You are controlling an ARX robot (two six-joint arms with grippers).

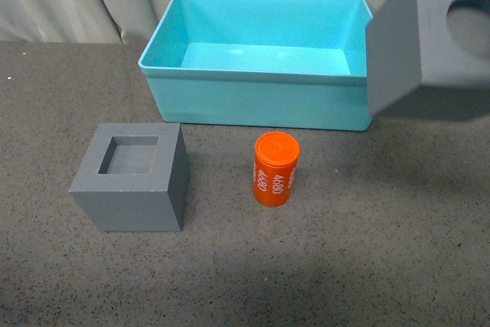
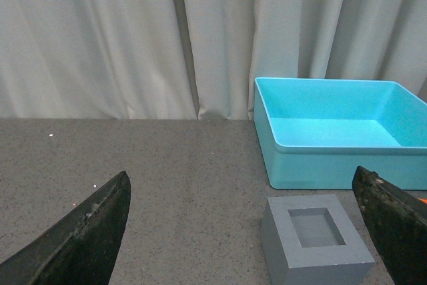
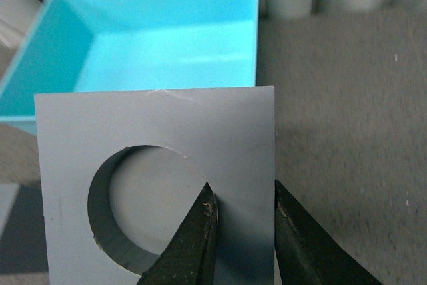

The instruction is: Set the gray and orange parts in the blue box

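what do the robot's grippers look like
The left gripper has two broad, matte black fingers that taper to points, with scuffed pale edges. The right gripper has the same black tapered fingers. No cables, markings or arm links show.

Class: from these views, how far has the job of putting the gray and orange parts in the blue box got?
Done: nothing yet; the box is empty. In hand: the right hand grips the round-recess cube, one finger inside its hole, raised near the box. Left: the square-recess cube and the orange cylinder stand on the table before the box; the left hand is open and empty.
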